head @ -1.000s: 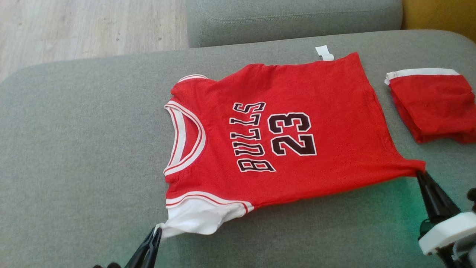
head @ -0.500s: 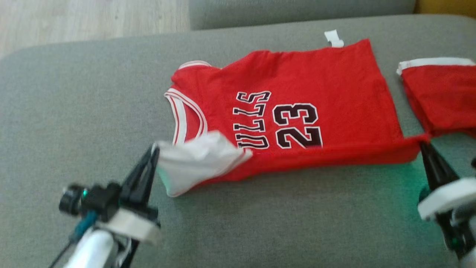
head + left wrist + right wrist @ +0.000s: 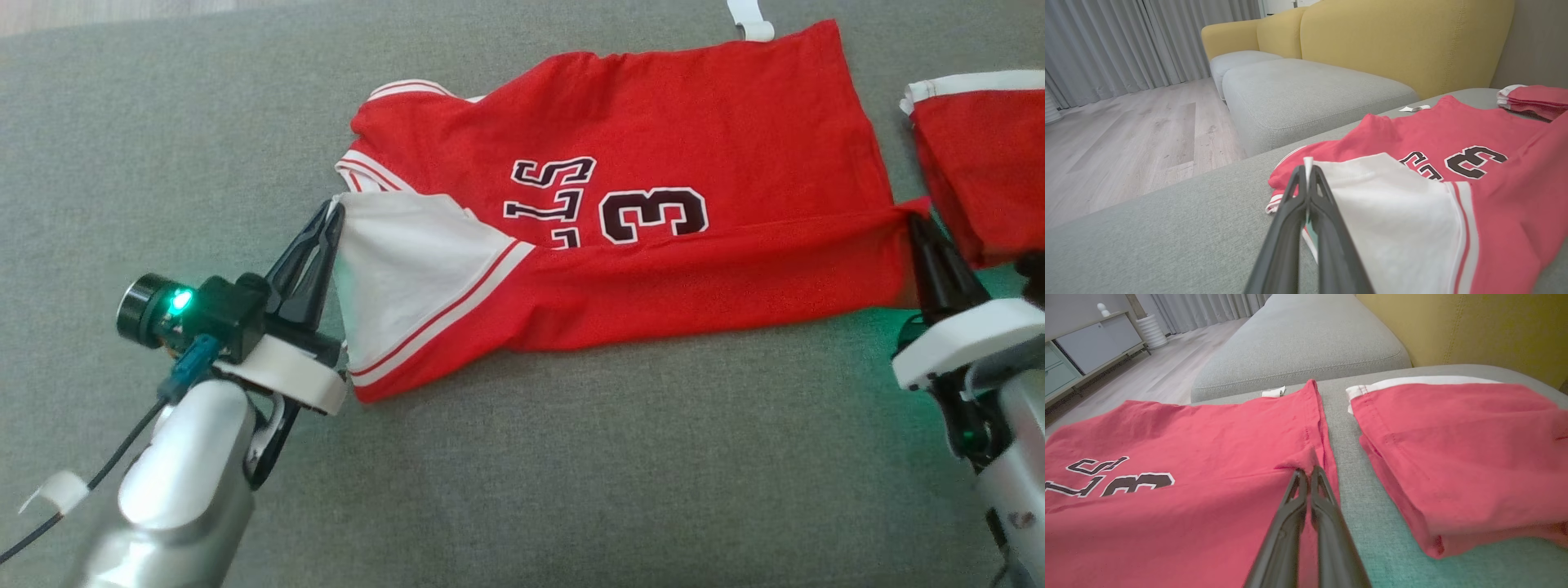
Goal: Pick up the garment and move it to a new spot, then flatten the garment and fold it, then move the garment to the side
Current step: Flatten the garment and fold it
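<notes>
- The left gripper, its two long dark fingers pressed together, clamps the white-panelled shoulder corner of a red sleeveless basketball jersey with white trim and black lettering, which lies spread across a grey woven fabric cushion.
- In the left wrist view the left gripper bites a thin white edge of cloth. The white panel fans out to the right of the fingers, bordered by red and white stripes.
- The right gripper is likewise closed on the jersey, pinching its red hem corner at the fingertips. The right wrist view shows the right gripper with the cloth puckered into a small peak where the jaws meet.
- Between the two pairs of jaws the jersey's near edge is turned over onto its front, forming a long red band that hides the lower part of the lettering. A "3" and parts of letters show beyond the band.
- Beyond the jaws the rest of the jersey lies flat, with a small white fabric tag at the far hem corner, ahead of the right gripper.
- A folded red fabric garment with a white band lies just to the right of the right gripper's jaws, with a narrow strip of cushion between it and the jersey.
- Far ahead of the left jaws stand a mustard-yellow sofa back and a pale wooden floor.
</notes>
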